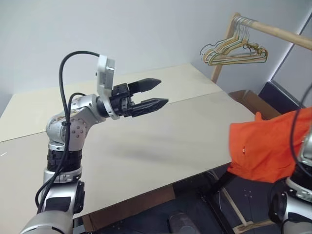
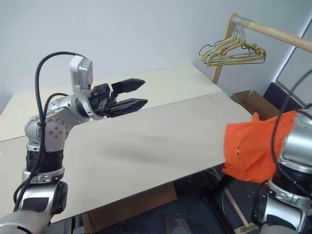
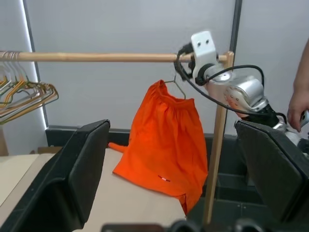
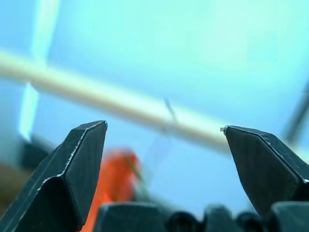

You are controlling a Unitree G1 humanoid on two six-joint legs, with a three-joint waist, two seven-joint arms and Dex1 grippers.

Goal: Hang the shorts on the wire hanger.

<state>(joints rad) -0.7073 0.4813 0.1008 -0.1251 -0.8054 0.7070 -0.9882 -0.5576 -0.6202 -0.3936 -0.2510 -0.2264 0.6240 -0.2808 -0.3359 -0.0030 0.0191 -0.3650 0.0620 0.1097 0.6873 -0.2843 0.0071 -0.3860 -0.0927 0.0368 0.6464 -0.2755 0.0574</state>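
The orange shorts (image 3: 166, 140) hang draped on the thin wire hanger (image 3: 177, 88). The hanger's hook reaches up to the wooden rail (image 3: 96, 57); part of the wire's sloping shoulders also shows above the waistband. In the head views the shorts (image 1: 265, 146) hang past the table's right end. My right gripper (image 4: 163, 126) is open and empty, just below the rail and above the shorts. My left gripper (image 1: 163, 91) is open and empty above the table, pointing right toward the shorts.
A bunch of yellowish and grey hangers (image 1: 234, 51) hangs further along the rail (image 1: 282, 33). The beige table (image 1: 146, 141) lies under my left arm. A cardboard box (image 1: 248, 100) stands beyond its right end. A person's hand (image 3: 299, 101) is near my right arm.
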